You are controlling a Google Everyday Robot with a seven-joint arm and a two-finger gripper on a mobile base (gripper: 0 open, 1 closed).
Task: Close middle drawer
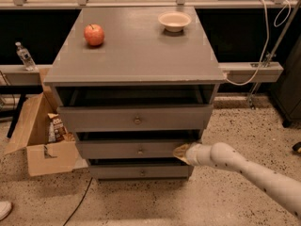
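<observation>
The grey cabinet (136,55) has three drawers. The middle drawer (134,149) has a flat grey front with a tiny pale knob (140,151) and stands slightly out, with a dark gap above it. The top drawer (136,119) above it stands further out, open. My gripper (180,152), at the end of the white arm (244,171) coming from the lower right, touches the right end of the middle drawer's front.
A red apple (94,35) and a pale bowl (174,20) sit on the cabinet top. The bottom drawer (140,172) is below. An open cardboard box (40,140) stands on the floor at the left. A small bottle (24,56) is on a ledge at the left.
</observation>
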